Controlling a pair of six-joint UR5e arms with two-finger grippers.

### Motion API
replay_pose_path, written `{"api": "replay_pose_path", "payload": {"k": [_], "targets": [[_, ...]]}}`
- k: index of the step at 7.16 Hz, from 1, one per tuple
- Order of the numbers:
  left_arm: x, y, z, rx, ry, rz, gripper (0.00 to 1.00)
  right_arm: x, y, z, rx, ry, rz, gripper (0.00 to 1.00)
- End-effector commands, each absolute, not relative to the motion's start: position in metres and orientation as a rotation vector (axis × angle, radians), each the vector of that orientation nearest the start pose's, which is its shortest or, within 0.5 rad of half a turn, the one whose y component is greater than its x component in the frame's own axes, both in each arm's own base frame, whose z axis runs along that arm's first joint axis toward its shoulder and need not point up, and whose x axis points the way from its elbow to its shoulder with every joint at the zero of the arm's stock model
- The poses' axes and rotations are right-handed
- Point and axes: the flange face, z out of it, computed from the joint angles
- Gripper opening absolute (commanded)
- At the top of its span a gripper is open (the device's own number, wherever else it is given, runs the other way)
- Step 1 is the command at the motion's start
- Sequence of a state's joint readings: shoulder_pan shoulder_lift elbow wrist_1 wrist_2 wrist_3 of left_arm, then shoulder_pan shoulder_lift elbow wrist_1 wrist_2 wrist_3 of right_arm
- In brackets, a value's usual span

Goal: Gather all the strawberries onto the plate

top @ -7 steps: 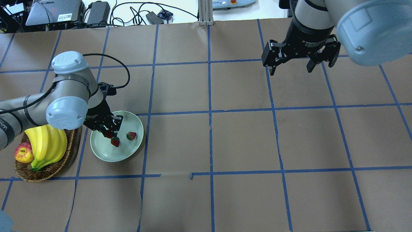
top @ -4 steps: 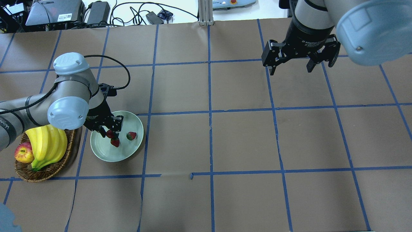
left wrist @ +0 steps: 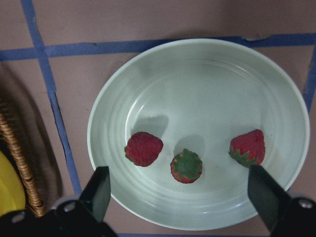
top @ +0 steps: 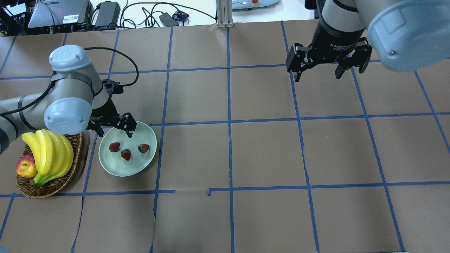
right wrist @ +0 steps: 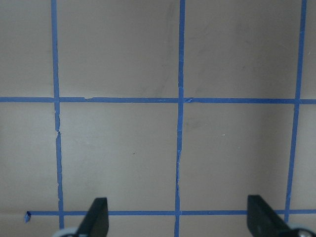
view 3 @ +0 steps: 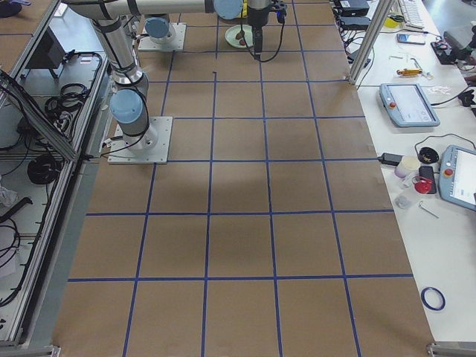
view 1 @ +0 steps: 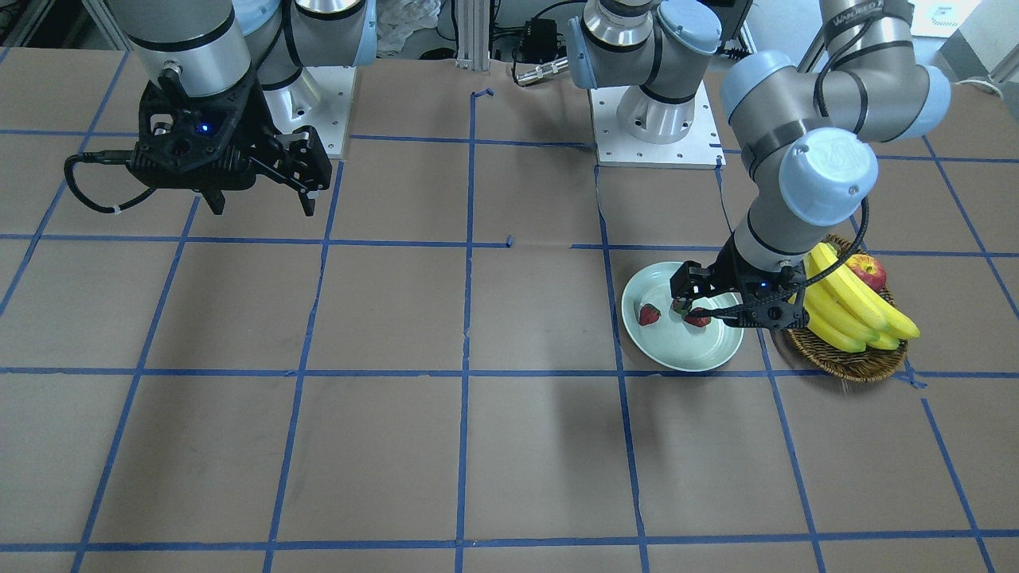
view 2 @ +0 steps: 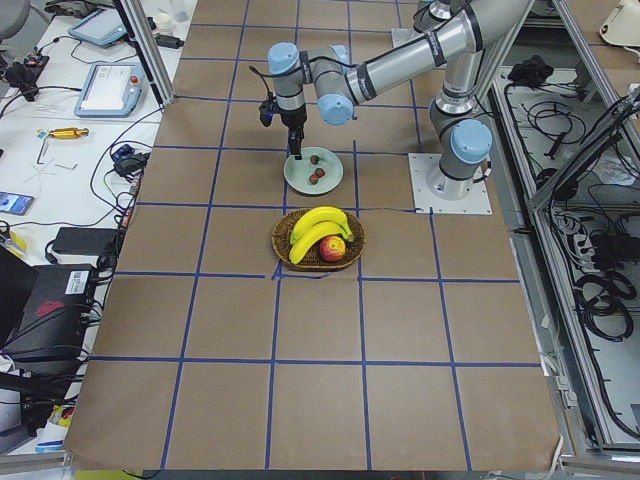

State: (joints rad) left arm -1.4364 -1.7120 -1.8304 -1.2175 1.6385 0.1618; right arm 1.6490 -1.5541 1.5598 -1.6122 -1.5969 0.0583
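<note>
I see three strawberries (top: 126, 154) lying in the plate (top: 119, 168); left gripper (top: 115, 132) hangs released over it, right gripper (top: 318, 77) spread wide too.

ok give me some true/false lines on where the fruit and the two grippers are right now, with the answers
1. All three strawberries lie in the mint-green plate. True.
2. The left gripper is shut on a strawberry. False: it is open and holds nothing, and each berry lies free on the plate.
3. The right gripper is open over bare table. True.
4. The apple sits in the plate beside the berries. False: it lies in the wicker basket with the bananas.
</note>
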Motion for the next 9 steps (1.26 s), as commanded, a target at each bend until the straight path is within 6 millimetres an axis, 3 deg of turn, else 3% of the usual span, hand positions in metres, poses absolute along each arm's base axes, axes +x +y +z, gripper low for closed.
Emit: {"api": "replay_pose_path", "payload": {"k": [1, 2, 3, 4, 5, 7, 9], "targets": [[-0.124, -0.532, 0.413, -0.131, 3.174, -0.12, 1.0, 0.17, -0.491, 0.489, -0.031, 3.165, -0.059, 1.0], [-0.154, -0.523, 0.444, -0.058, 3.182, -0.172, 1.0, 0.17, -0.491, 0.489, -0.031, 3.165, -0.056, 1.0], [-0.168, -0.523, 0.474, -0.025, 3.185, -0.215, 1.0, 0.17, -0.491, 0.489, -0.031, 3.165, -0.056, 1.0], [-0.173, -0.52, 0.499, -0.018, 3.191, -0.183, 1.0, 0.17, -0.49, 0.488, -0.031, 3.165, -0.051, 1.0], [-0.173, -0.505, 0.513, -0.018, 3.185, -0.197, 1.0, 0.17, -0.49, 0.488, -0.031, 3.165, -0.054, 1.0], [-0.166, -0.5, 0.502, -0.13, 3.165, -0.277, 1.0, 0.17, -0.492, 0.491, -0.028, 3.157, -0.075, 1.0], [-0.162, -0.497, 0.493, -0.1, 3.113, -0.234, 1.0, 0.172, -0.495, 0.494, -0.022, 3.12, -0.113, 1.0]]}}
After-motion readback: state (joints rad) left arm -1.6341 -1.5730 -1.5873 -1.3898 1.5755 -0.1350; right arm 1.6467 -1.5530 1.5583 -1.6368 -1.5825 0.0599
